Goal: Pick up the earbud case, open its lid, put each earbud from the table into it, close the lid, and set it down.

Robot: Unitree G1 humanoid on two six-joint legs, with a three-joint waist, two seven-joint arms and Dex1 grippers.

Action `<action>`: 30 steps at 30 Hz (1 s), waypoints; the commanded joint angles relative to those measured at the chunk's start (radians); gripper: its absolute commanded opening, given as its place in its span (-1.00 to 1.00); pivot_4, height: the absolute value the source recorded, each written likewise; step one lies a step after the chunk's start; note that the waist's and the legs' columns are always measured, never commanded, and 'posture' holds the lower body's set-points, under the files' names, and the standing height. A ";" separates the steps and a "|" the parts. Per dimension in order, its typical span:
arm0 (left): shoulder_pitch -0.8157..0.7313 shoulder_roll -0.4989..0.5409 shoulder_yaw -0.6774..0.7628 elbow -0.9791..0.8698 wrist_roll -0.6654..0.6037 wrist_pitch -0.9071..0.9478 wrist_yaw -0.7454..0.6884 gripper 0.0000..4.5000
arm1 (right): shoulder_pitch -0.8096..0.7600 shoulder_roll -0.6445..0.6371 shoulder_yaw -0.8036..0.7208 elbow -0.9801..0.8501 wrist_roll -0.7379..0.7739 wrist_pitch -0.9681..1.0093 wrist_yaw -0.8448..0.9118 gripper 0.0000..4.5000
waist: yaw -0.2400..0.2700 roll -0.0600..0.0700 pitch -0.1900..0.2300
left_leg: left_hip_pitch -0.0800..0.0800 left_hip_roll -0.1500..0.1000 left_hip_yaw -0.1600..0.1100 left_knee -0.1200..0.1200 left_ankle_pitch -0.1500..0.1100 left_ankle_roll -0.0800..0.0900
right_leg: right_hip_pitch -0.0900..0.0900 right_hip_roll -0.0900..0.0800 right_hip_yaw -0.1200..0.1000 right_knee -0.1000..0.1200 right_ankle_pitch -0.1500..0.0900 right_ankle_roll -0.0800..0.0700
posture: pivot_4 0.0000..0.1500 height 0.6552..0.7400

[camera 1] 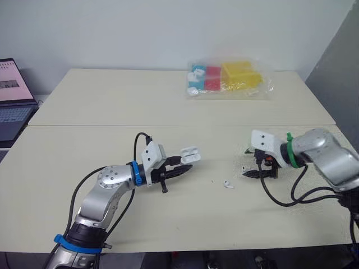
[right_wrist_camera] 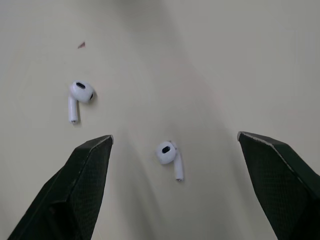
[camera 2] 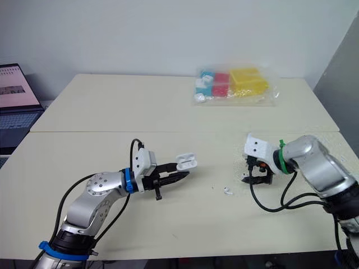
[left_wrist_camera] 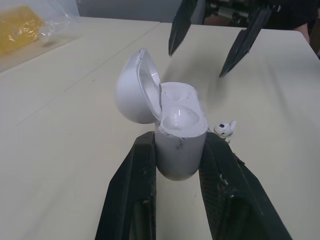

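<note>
My left gripper [camera 1: 186, 166] is shut on the white earbud case [camera 1: 189, 154], held a little above the middle of the table. The case's lid stands open, and the left wrist view shows its fingers [left_wrist_camera: 140, 170] clamping the case body [left_wrist_camera: 179, 150]. Two white earbuds lie on the table: one [camera 1: 229, 184] between the two grippers, the other [camera 1: 244, 167] just under my right gripper [camera 1: 256, 170]. That gripper is open, with its fingertips pointing down at the table. In the right wrist view the nearer earbud [right_wrist_camera: 169, 155] lies between the spread fingers and the other [right_wrist_camera: 77, 97] off to one side.
A clear plastic bag [camera 1: 230, 78] of coloured blocks lies at the back of the table. A laptop [camera 1: 11, 103] stands open off the table's left edge. A seam [camera 1: 112, 125] runs across the tabletop behind both arms.
</note>
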 commanded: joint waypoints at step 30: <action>0.030 -0.001 -0.009 -0.034 0.016 -0.037 0.008 -0.65 | -0.043 0.070 0.012 0.185 -0.128 -0.139 0.197 -0.83 | 0.005 0.000 0.000 | -0.001 0.000 -0.001 0.000 0.000 0.000 | 0.000 0.000 -0.001 0.000 0.000 0.000 | 1.00 1.00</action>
